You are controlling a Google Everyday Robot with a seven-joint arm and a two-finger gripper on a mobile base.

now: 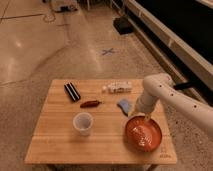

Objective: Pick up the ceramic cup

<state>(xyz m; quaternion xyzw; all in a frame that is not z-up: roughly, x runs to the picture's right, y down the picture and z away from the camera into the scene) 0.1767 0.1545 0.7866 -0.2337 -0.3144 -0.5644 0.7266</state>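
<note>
The ceramic cup (83, 123) is small, white and handleless. It stands upright with its wide mouth up on the wooden table (55, 145), left of centre. My gripper (139, 115) hangs from the white arm (165, 92) at the right side of the table, just above the far rim of the orange plate (143, 134). The gripper is well to the right of the cup and apart from it.
A black rectangular object (72, 92) lies at the back left. A red chili-shaped item (91, 104) lies mid-table, a white bottle (118, 87) at the back, and a blue object (124, 104) beside the gripper. Polished floor surrounds the table, with a wall at right.
</note>
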